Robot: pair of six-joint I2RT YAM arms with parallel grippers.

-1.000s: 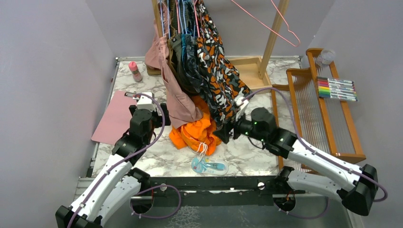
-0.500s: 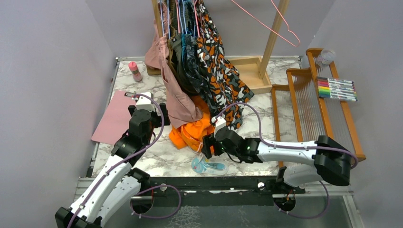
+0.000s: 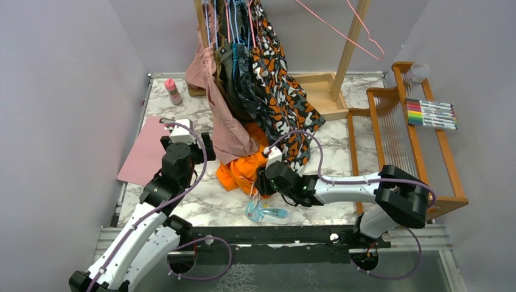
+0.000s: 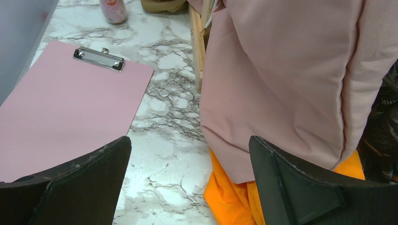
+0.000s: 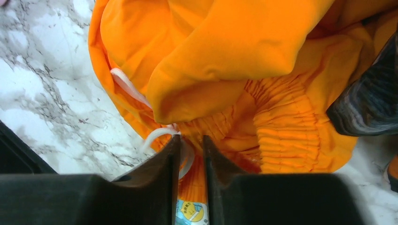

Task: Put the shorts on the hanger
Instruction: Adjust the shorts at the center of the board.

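Right end effector (image 5: 191, 140) has swung down and left off the patterned garment (image 3: 277, 91) and now sits at the near edge of the shorts (image 5: 281, 136), with its jaws gone from wide to nearly together. Wrist view shows gathered waistband fabric and a loop of white drawstring (image 5: 126, 84) in the narrow gap, so I read it as a pinch on the shorts; can't confirm how firm. Left end effector (image 4: 189, 150) is spread wide and holds nothing, hovering beside the dusty pink garment (image 4: 281, 70), above the worktop (image 4: 169, 108). Shorts are heaped on the worktop, partly tucked under the hanging clothes. Hanger (image 3: 333, 24) is bare, up at the top right by the rack post, well apart from the shorts. Progress is early, grasp stage only. Left to do: lift the shorts clear, bring in the hanger, drape them over it.
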